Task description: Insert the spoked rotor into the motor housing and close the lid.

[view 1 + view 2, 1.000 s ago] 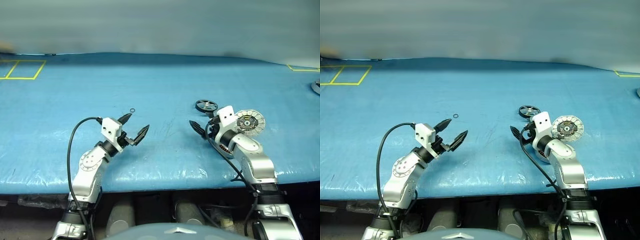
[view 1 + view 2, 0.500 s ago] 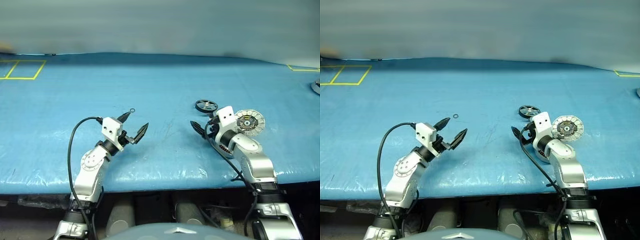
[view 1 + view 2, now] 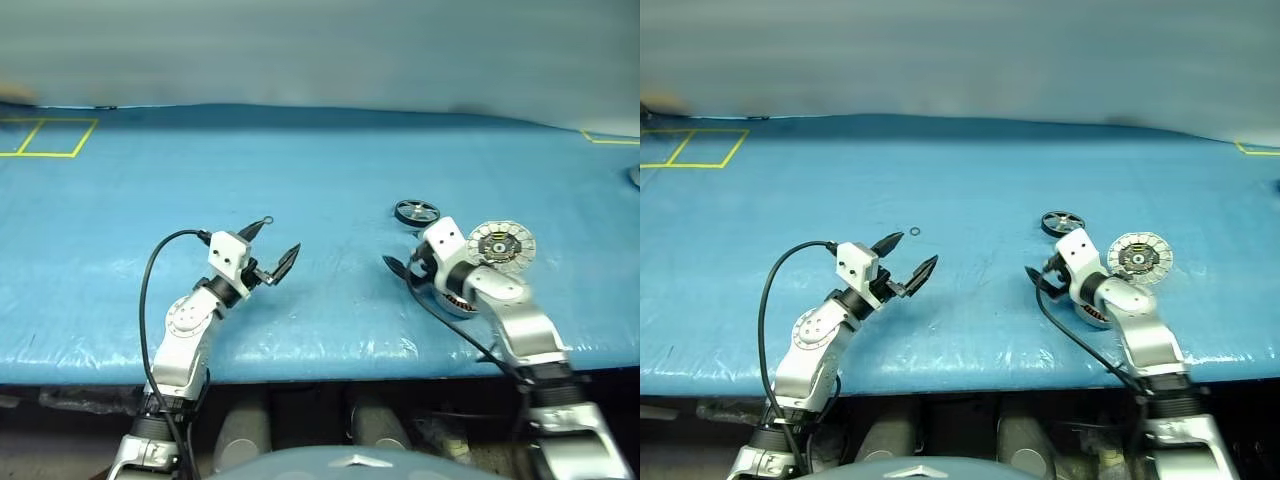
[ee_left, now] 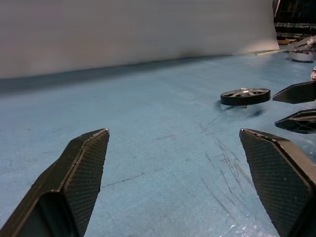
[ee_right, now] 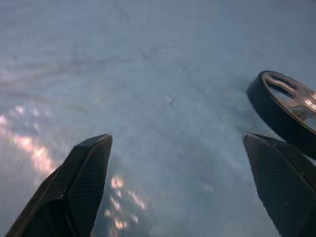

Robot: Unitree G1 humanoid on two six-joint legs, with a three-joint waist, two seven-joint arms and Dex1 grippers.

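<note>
Three parts lie loose near our right gripper (image 3: 402, 270), and none is held: its two black fingers stand wide apart over the blue plastic-covered table (image 3: 320, 160), and our left gripper (image 3: 272, 250), well off to the other side, is spread just as wide and empty. The small flat black ring with silvery spokes and a central hub, the spoked rotor (image 3: 416, 211), sits just beyond the right claw, slightly to its outer side; in the right wrist view it shows beside one fingertip (image 5: 281, 168), not between the two. The round silver disc with radial ribs around a dark centre, the lid (image 3: 500, 246), lies further out on that outer side, ribbed face up. The shallow silver casing with copper-coloured windings, the motor housing (image 3: 452, 296), is mostly hidden under our right wrist, so we cannot tell how it is seated. We judge the first risk to be a miss: with the rotor off-centre, closing now would catch only its rim and flick or skate it across the slick sheet. A thin ring lying flat gives the fingers little to bite, so it could tip and drop. Swinging the forearm may also nudge the housing or lid toward the near table edge. A tiny dark ring (image 3: 267, 221) by the left claw could be knocked away too
</note>
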